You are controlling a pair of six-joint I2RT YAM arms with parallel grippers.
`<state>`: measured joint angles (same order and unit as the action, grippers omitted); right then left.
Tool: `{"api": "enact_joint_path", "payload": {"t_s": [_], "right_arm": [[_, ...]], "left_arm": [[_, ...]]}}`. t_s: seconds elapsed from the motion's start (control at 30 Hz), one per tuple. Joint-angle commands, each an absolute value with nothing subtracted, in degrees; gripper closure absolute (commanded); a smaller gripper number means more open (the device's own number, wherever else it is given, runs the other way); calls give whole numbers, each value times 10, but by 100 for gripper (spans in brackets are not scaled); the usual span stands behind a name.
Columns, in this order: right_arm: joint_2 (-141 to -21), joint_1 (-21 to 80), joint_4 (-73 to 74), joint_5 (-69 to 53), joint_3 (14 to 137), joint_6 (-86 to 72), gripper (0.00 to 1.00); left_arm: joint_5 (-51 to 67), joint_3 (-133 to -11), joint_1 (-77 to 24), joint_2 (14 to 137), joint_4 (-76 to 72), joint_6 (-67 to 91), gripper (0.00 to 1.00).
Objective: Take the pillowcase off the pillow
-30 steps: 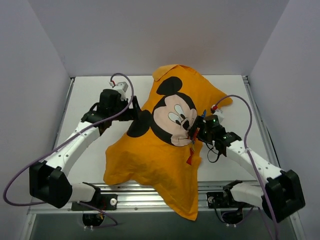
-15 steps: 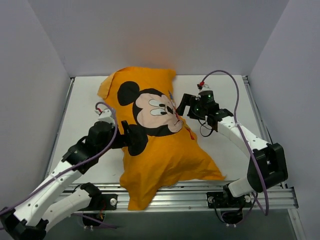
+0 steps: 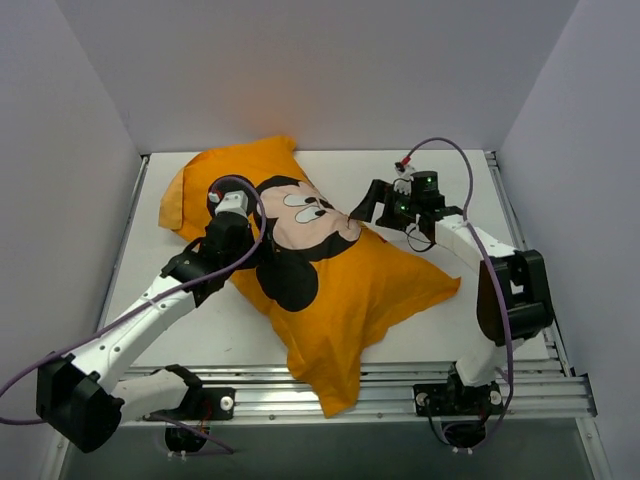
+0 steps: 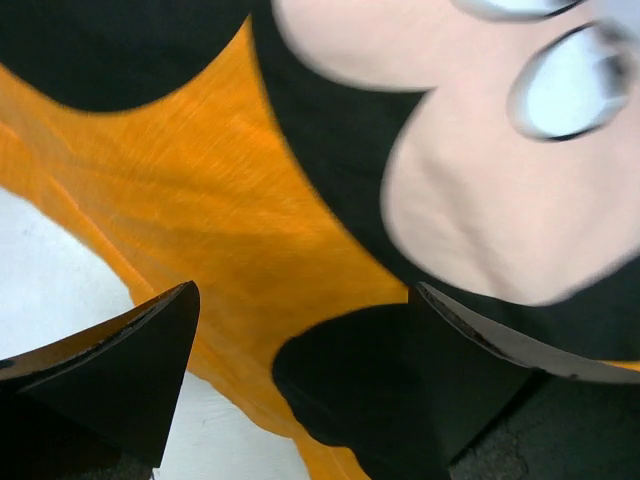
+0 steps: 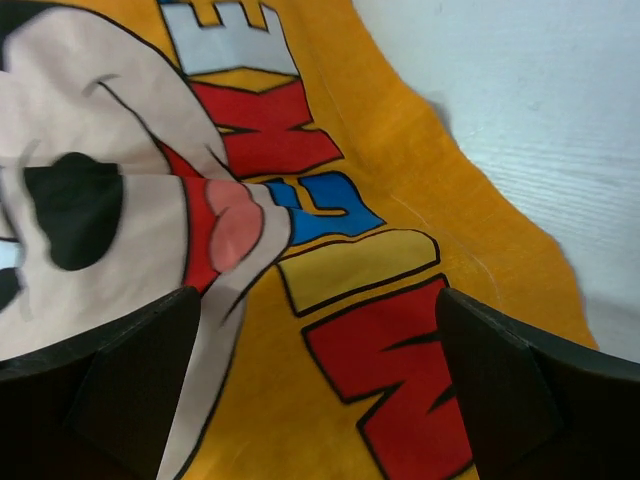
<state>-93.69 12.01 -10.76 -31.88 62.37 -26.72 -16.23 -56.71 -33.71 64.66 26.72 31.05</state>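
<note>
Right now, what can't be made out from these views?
Pillow: hidden in every view by the pillowcase.
Pillowcase opening: shown in no view; open end unknown.
Left end effector: top view, its own wrist covers it; left wrist view blurred, fabric contact unclear.
Right end effector: fabric contact unclear, right wrist view.

Soft, even light falls from overhead, leaving the white bench bright with no glare. The pillowcase throws only a thin, faint shadow along its near-left edge. From above everything looks crisp. Up close at the left end effector the picture smears, and the printed face blurs worst toward the upper right, while its fingers are dark and nearly featureless. At the right end effector the lettering stays sharp, with a soft shadow beside the fabric's edge.
</note>
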Motion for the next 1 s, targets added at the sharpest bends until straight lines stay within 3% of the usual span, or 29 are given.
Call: {"api": "enact_joint_path", "payload": {"t_s": [0.0, 0.23, 0.5, 0.6, 0.97], "right_arm": [[-987, 138, -114, -389, 652, -245, 1], [-917, 269, -71, -337, 582, -243, 2], [-820, 222, -85, -280, 561, -262, 0], [-846, 189, -136, -309, 581, -290, 0], [-1078, 209, -278, -427, 656, -336, 0]], "left_arm": [[-153, -518, -303, 657, 215, 338, 6], [-123, -371, -276, 602, 178, 395, 6], [-120, -325, -269, 599, 165, 412, 6], [-111, -309, -267, 600, 150, 424, 6], [-91, -278, -259, 584, 153, 432, 6]]}}
